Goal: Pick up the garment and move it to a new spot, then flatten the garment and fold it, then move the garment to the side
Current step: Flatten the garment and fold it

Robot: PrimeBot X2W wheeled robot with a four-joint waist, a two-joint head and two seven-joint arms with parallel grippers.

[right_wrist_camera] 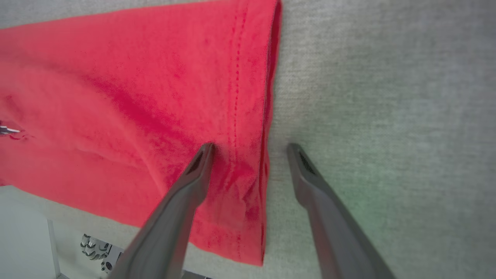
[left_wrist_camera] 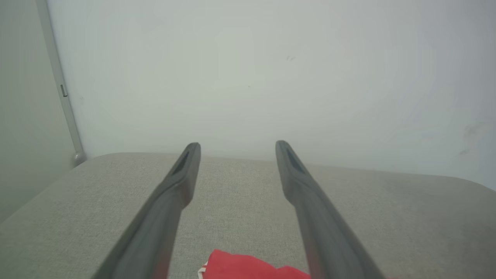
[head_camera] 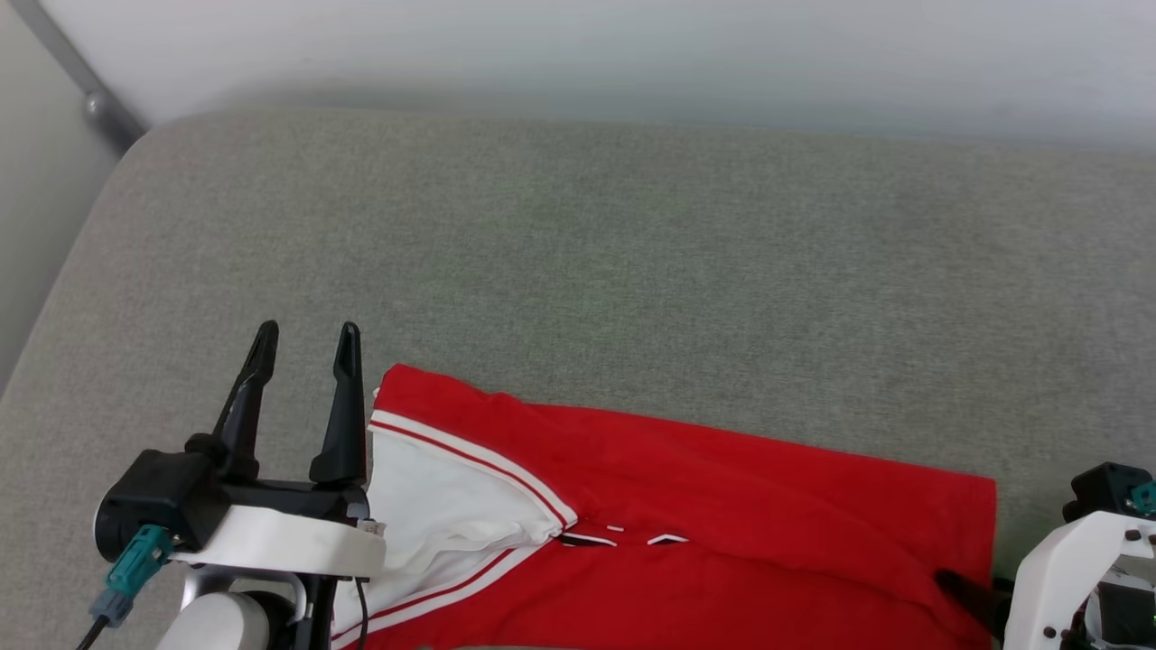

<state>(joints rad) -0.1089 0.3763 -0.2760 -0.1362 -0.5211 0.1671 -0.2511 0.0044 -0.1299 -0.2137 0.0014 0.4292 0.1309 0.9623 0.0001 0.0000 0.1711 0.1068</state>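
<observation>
The garment [head_camera: 722, 506] lies folded along the near edge of a grey cushioned surface [head_camera: 632, 271], red with a white striped-trim sleeve [head_camera: 433, 506] at its left end. My left gripper [head_camera: 308, 332] stands open just left of that sleeve, with nothing between its fingers. In the left wrist view the left gripper [left_wrist_camera: 237, 144] points at the wall above a red corner of the garment [left_wrist_camera: 240, 267]. My right gripper [right_wrist_camera: 251, 147] is open astride the garment's [right_wrist_camera: 116, 97] stitched hem. One finger [right_wrist_camera: 193, 178] is over the red cloth, the other [right_wrist_camera: 310, 182] over bare cushion.
A pale wall [head_camera: 632, 54] rises behind the cushion. A grey metal pole [head_camera: 90, 90] stands at the far left corner. The cushion's left edge [head_camera: 54, 298] drops away. The broad far part of the cushion is bare fabric.
</observation>
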